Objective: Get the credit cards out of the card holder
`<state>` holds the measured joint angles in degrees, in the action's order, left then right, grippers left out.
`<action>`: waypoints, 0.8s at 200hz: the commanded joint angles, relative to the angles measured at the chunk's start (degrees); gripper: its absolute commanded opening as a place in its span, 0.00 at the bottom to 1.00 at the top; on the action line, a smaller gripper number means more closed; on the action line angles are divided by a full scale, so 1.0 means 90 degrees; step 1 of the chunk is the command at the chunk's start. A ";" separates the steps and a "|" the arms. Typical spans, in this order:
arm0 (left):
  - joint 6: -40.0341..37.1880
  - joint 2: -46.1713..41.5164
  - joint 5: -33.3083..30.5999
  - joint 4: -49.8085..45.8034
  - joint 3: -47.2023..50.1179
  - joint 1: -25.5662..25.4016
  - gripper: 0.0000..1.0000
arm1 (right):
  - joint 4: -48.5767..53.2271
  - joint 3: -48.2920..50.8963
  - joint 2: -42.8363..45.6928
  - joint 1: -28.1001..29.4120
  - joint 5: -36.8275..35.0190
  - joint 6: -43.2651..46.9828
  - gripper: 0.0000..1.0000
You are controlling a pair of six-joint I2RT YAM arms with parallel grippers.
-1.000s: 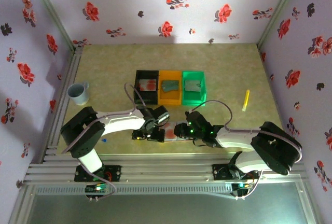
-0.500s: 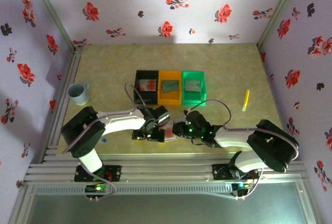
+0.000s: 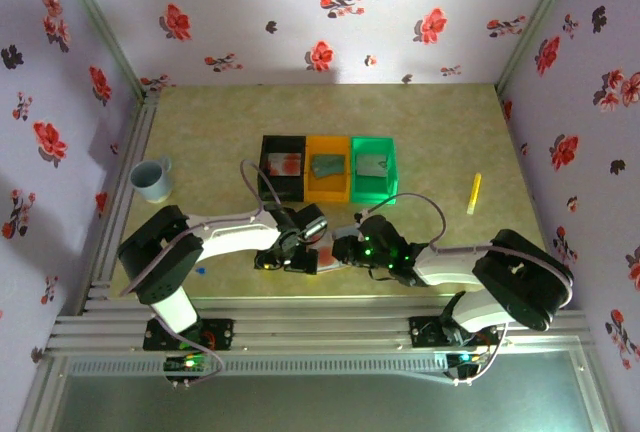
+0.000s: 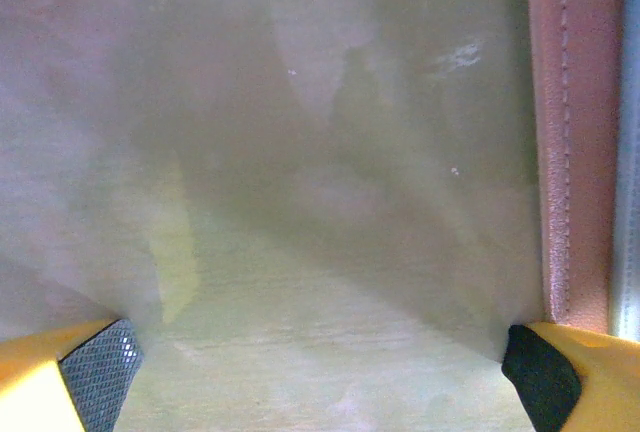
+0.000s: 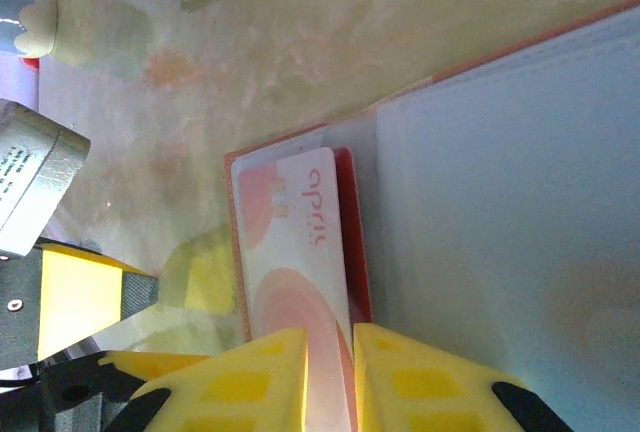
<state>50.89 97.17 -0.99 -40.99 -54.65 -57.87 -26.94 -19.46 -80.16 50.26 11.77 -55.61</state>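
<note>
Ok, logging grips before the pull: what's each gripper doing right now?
Left gripper: open, holding nothing.
Right gripper: partly open around a credit card.

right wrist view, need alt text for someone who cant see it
Yellow fingertips of the right gripper stand close together around the near end of a pale credit card with red-orange blotches. The card sits at the end of an open pinkish-tan card holder with a blue-grey inside, which lies on a mottled beige table.

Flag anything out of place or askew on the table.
Only a yellow stick and a small blue bit stand out. The stick lies loose and slightly tilted, right of the green bin and apart from everything else. No spill or damage is visible.
</note>
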 commanded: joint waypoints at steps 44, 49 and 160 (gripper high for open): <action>0.0107 0.0671 0.0589 0.0891 0.0428 -0.0182 1.00 | -0.0008 0.0025 0.0167 0.0096 0.0268 0.0098 0.17; 0.0107 0.0669 0.0589 0.0893 0.0426 -0.0182 1.00 | 0.0114 0.0008 0.0196 0.0098 0.0225 0.0128 0.17; 0.0119 0.0690 0.0589 0.0921 0.0448 -0.0182 1.00 | 0.0812 -0.0142 0.0284 0.0099 0.0049 0.0440 0.19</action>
<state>50.92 97.17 -0.99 -40.95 -54.61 -57.87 -19.22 -19.44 -76.73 50.63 11.64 -52.82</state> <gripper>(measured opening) 0.997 0.194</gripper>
